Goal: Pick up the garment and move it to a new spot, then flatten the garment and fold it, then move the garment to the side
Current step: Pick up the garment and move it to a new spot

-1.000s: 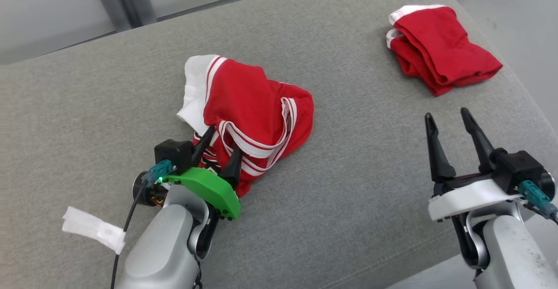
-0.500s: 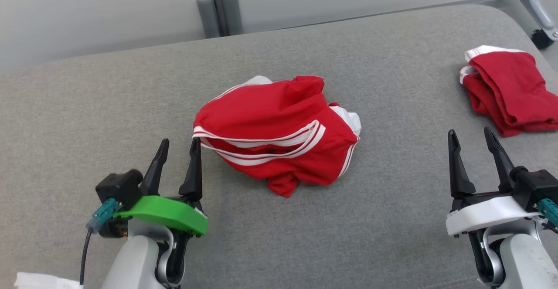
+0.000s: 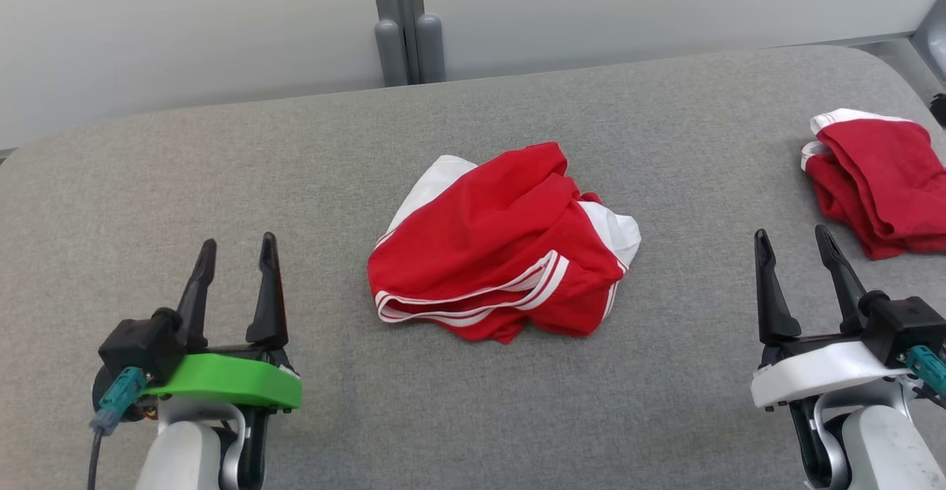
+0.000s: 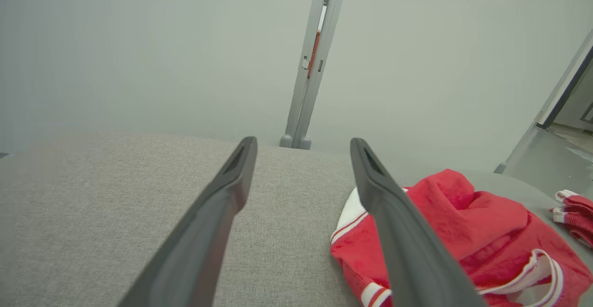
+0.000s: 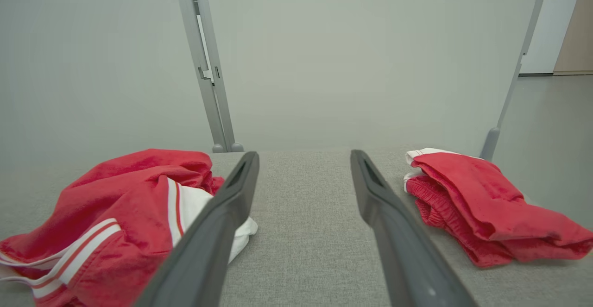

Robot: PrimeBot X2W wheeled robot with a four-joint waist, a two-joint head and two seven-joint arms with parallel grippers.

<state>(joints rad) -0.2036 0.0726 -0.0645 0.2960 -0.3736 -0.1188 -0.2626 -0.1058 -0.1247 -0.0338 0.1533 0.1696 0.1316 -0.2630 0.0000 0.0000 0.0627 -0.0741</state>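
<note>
The left claw (image 3: pixel 239 240) stood wide and empty by the near edge of the bench (image 3: pixel 222 165), towards its left corner. The right claw (image 3: pixel 791 231) gaped just as wide, holding nothing, towards the near right corner. Between them, apart from both, the garment (image 3: pixel 502 246) lay crumpled at the bench's middle, red with white stripes. A folded red piece (image 3: pixel 879 187) lay at the right edge.

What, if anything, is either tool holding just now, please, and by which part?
Nothing is held: the left tool and the right tool stand open and empty, both clear of the red garment between them.
</note>
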